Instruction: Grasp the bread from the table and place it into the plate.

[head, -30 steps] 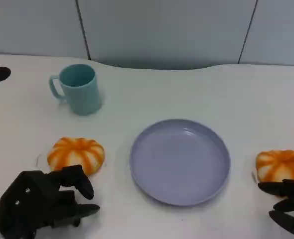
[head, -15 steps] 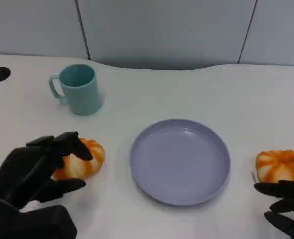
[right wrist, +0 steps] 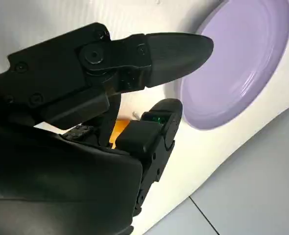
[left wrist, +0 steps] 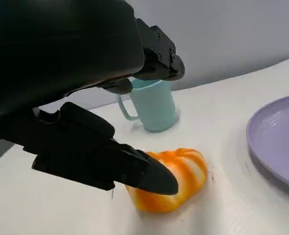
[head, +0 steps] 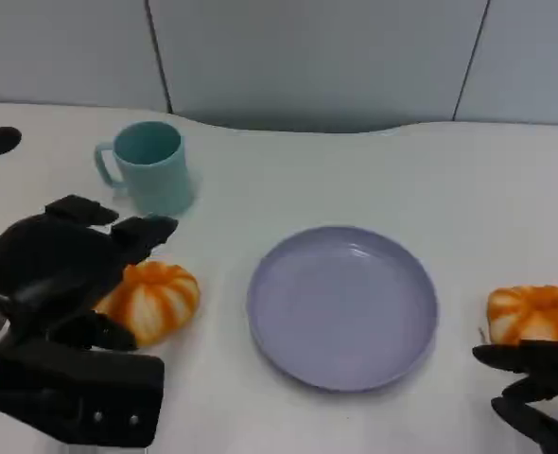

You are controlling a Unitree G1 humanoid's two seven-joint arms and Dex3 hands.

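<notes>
The white table point(head: 374, 170) carries everything, and I place the things relative to the lilac plate point(head: 341, 305), which lies near the middle of it with nothing in it. In the left wrist view only a part of the plate shows, and in the right wrist view its round face point(right wrist: 237, 58) shows beyond the fingers.

The left hand point(head: 66, 274) is to the left of the plate, over the left bread. Its fingers are apart and arch around the bread without closing on it; it holds nothing. The left wrist view makes this clearer: one finger point(left wrist: 134, 169) lies low in front of the bread point(left wrist: 171, 178) and another passes above it, while the bread rests on the table. I cannot tell from either view whether a finger touches it.

The right hand point(head: 534, 392) is to the right of the plate, just below the second bread point(head: 536, 316). Its fingers are spread and empty. In the right wrist view a small orange patch point(right wrist: 119, 128) shows between the fingers.

The left bread point(head: 151, 298), orange with white stripes, lies on the table left of the plate, apart from its rim.

A teal mug point(head: 147, 168) stands upright behind the left bread, farther left of the plate.
</notes>
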